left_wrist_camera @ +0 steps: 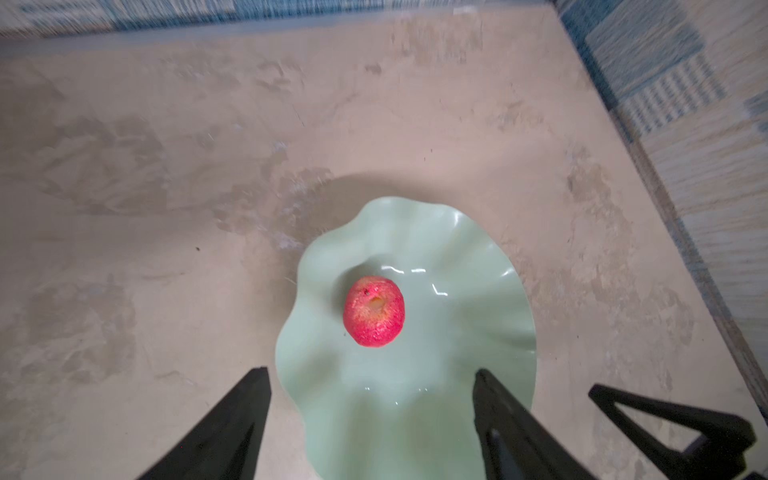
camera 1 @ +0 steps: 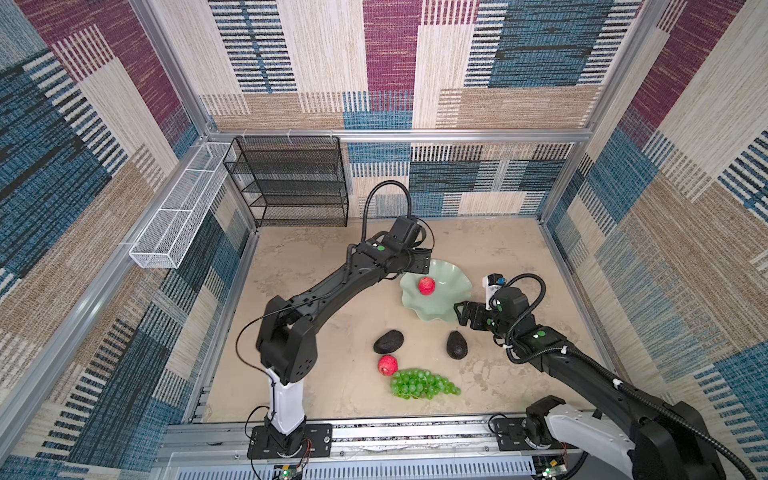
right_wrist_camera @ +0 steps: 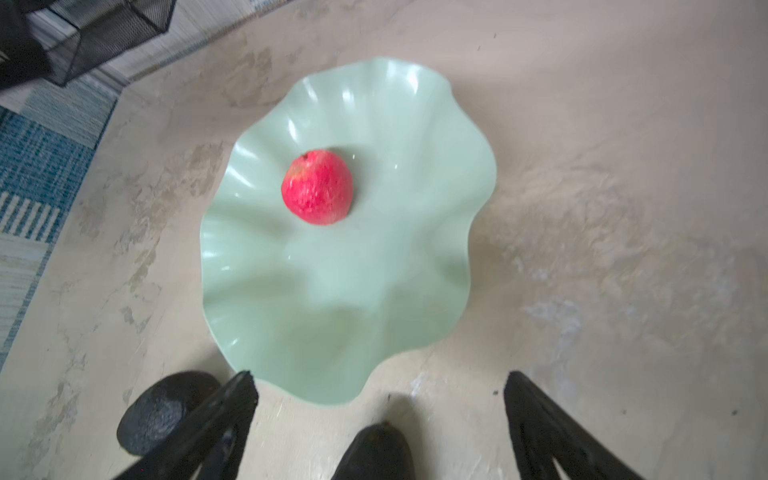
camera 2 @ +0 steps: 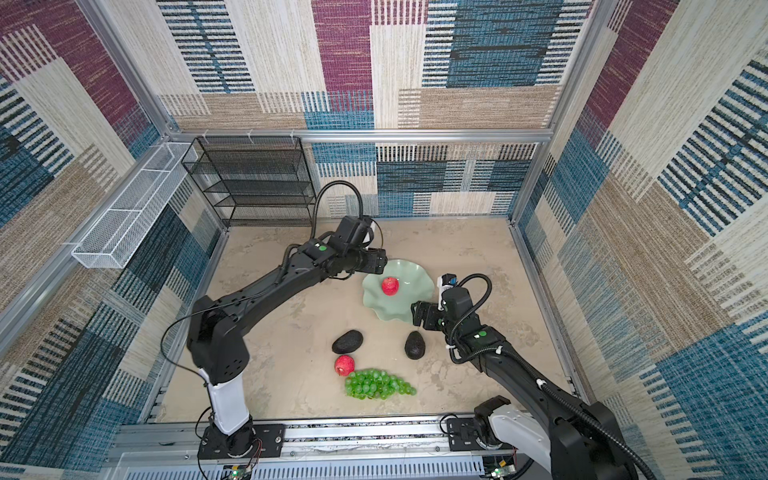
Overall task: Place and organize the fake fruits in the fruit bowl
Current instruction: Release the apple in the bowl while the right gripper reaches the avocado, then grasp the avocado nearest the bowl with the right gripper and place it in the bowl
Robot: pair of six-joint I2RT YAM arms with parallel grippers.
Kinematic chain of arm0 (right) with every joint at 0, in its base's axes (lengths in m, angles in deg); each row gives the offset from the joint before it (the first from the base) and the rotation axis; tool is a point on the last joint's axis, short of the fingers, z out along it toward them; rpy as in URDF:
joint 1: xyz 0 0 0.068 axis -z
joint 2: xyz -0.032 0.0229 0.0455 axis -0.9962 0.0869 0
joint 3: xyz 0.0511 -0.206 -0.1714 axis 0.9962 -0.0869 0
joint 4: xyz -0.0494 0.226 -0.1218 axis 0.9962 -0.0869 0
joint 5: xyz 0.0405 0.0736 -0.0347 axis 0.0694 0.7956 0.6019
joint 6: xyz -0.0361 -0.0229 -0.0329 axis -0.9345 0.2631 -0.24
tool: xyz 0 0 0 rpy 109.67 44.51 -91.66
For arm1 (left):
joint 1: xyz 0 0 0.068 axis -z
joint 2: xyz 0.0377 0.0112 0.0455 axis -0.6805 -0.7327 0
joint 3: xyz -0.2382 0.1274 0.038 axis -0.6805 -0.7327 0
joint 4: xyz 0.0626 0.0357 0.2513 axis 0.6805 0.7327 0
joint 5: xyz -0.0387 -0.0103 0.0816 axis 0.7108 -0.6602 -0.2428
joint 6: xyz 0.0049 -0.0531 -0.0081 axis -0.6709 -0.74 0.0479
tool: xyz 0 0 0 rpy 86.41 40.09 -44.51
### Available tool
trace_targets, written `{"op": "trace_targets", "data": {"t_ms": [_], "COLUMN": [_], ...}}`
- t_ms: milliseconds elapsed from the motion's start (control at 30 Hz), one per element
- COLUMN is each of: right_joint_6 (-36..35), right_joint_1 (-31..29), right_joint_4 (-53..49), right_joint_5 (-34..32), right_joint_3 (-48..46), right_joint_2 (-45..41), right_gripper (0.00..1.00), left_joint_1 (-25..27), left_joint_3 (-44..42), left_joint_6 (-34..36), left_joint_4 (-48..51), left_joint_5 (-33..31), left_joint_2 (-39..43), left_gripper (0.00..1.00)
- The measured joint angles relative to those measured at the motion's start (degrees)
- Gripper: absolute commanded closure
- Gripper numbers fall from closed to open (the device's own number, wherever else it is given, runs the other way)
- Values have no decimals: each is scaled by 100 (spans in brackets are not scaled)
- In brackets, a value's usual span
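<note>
Patchwork woven panels in blue, maroon and beige walled in a mottled beige tabletop [camera 1: 340,390]. A black mesh rack [camera 1: 291,183] stood in the far left corner, and a white mesh basket [camera 1: 178,216] was fixed to the left wall.

The fruit bowl [camera 1: 451,311] sat right of centre, and one red apple [camera 1: 427,286] lay inside it, near its middle. The left tool [left_wrist_camera: 371,376] hovered at the bowl's far-left rim, its jaws apart and holding nothing. The right tool [right_wrist_camera: 380,378] hung by the bowl's near-right rim, jaws spread wide and likewise empty.

The other fruit lay on the tabletop nearer the front. The left avocado [camera 1: 388,341] and the right avocado [camera 1: 456,345] were well apart. A second apple [camera 1: 387,365] sat just in front of the left avocado. The green grapes [camera 1: 422,384] lay just beside that apple, to its right; whether they touched it could not be told.
</note>
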Motion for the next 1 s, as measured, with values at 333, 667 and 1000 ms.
{"op": "trace_targets", "data": {"t_ms": [333,667,1000], "right_joint_6": [977,1519,1759], "right_joint_1": [-1086,-1617,-1646], "right_joint_4": [-1014,-750,-343], "right_joint_5": [-345,-457,-780], "right_joint_3": [-286,-376,-699], "right_joint_2": [-210,483,579], "right_gripper": [10,16,46], "left_joint_1": [-564,-1110,-1283], "left_joint_3": [-2861,-4310,-4640], "left_joint_6": [11,-184,-326], "left_joint_4": [-1460,-1639,-1644], "left_joint_5": [-907,-1305,-1325], "left_joint_2": [2341,3687,4026], "left_gripper": [17,17,17]}}
